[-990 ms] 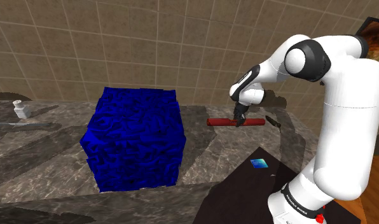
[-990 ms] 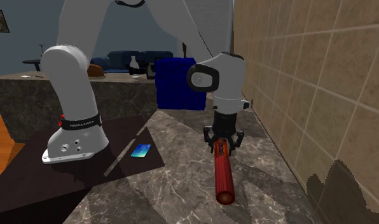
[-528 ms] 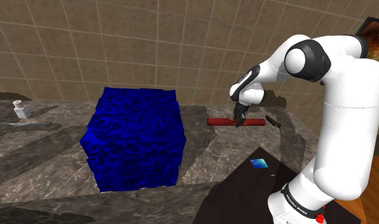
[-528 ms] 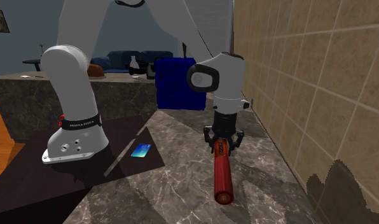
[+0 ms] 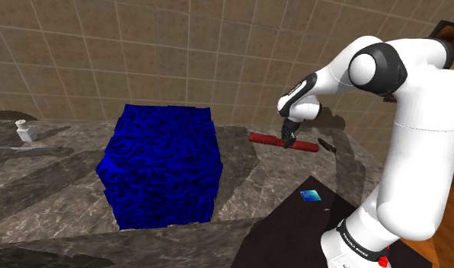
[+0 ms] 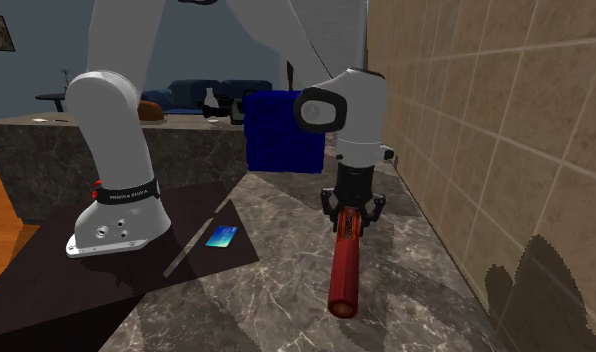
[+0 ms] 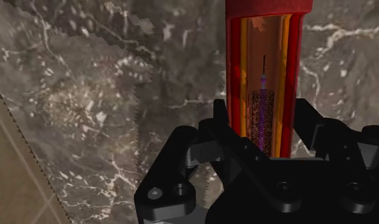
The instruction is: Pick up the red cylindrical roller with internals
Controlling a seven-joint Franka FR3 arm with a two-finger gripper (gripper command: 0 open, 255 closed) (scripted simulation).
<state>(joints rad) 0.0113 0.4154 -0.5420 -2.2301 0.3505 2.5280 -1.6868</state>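
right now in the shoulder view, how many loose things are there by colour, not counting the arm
red: 1, the roller, clasped in the gripper
blue: 2, the big cube and the small card
white: 1, the small jar
dark: 1, the small thing just right of the roller
total: at least 5
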